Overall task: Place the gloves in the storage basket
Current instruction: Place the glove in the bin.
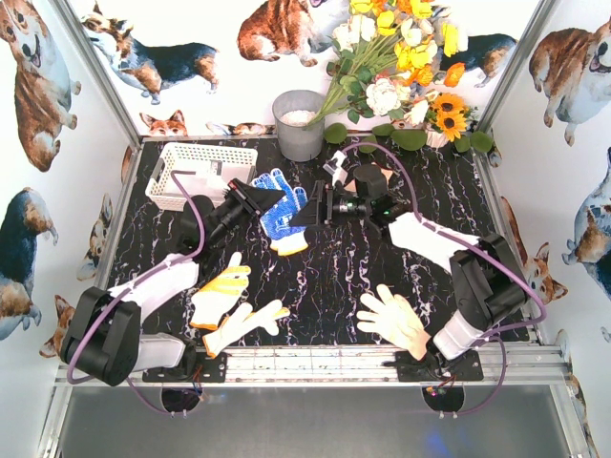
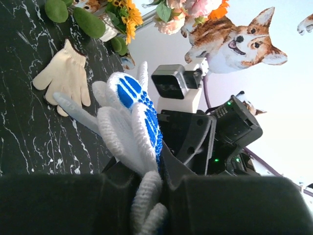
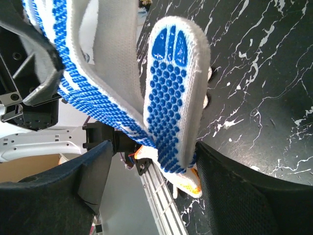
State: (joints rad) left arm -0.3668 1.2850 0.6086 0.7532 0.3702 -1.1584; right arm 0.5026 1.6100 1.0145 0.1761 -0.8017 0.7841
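Item one, the blue-patterned glove (image 1: 283,212): you have it raised off the black marble-patterned table (image 1: 334,277), mid-table, just right of the storage basket (image 1: 215,155) and outside it. Left gripper (image 2: 146,178): clenched on the glove's finger end, the knit bunched tight between its two dark fingers (image 2: 63,205), with the dotted fingers of the glove fanning upward in the left wrist view. Right gripper (image 3: 154,152): it faces the left one from the other side, jaws spread, with one dotted glove finger lying between them against the right pad (image 3: 244,200) and a gap showing on the left; it is not pinching. Item two, yellow glove (image 1: 221,294) with orange cuff: flat on the table beside your left arm. Item three, cream-white glove (image 1: 244,324): just below it, touching its edge, near the front rail. Item four, peach-tan glove (image 1: 393,321): flat near the right arm's base. Basket: far left corner. Grey bucket (image 1: 299,124) and flowers (image 1: 401,67): along the back wall.
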